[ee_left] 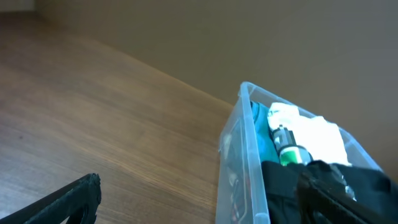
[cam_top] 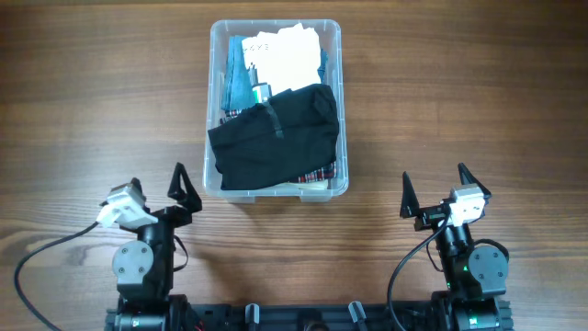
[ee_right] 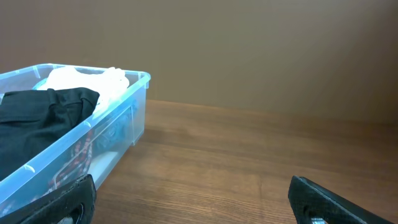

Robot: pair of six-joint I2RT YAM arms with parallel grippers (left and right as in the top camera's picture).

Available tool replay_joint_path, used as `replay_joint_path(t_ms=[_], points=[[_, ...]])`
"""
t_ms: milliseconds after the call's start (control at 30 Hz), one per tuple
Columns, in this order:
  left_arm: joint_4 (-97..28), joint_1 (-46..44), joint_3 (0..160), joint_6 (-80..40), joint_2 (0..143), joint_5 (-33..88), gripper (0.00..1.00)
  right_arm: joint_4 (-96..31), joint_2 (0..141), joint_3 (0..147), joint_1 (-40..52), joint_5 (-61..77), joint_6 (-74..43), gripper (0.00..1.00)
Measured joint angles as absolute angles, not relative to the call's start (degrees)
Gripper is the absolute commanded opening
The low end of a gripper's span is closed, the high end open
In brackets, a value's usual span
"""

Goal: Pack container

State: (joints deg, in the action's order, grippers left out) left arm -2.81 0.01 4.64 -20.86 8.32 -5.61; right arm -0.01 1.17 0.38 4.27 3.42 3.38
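- The container (cam_top: 214,101), a clear tub, sits at 12 o'clock on the wooden surface (cam_top: 92,110). It holds a black garment (cam_top: 276,138) and white cloth (cam_top: 280,51).
- Your left gripper (cam_top: 158,179) at 7 o'clock and right gripper (cam_top: 434,175) at 5 o'clock are spread wide, empty and apart from the tub.
- Expect light, slick, flexing plastic. Grasp the rim on a long side.
- Only the left wrist view clearly shows a green-capped item (ee_left: 289,152). The right wrist view shows fabric reaching the rim.
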Motion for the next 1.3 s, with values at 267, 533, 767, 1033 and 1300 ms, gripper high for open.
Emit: replay_joint_path(t_ms=[267, 533, 767, 1033, 1300], points=[[-2.48, 0.01, 2.17, -15.84, 6.48, -3.44, 1.00, -0.03, 1.17, 0.38, 4.19, 3.42, 3.38, 1.00], [-4.23, 0.01, 0.69, -11.35, 4.03, -1.45, 1.00, -0.03, 1.17, 0.38, 4.12, 3.42, 3.38, 1.00], [-4.14, 0.01, 0.69, -4.56, 2.83, 1.96, 1.00, -0.03, 1.17, 0.38, 4.12, 3.42, 3.38, 1.00], [-4.03, 0.01, 0.69, -1.76, 0.80, 2.96, 1.00, -0.01, 1.17, 0.38, 4.12, 3.42, 3.38, 1.00], [-4.03, -0.25, 0.69, -1.54, 0.80, 2.96, 1.00, -0.03, 1.17, 0.38, 4.12, 3.42, 3.38, 1.00]])
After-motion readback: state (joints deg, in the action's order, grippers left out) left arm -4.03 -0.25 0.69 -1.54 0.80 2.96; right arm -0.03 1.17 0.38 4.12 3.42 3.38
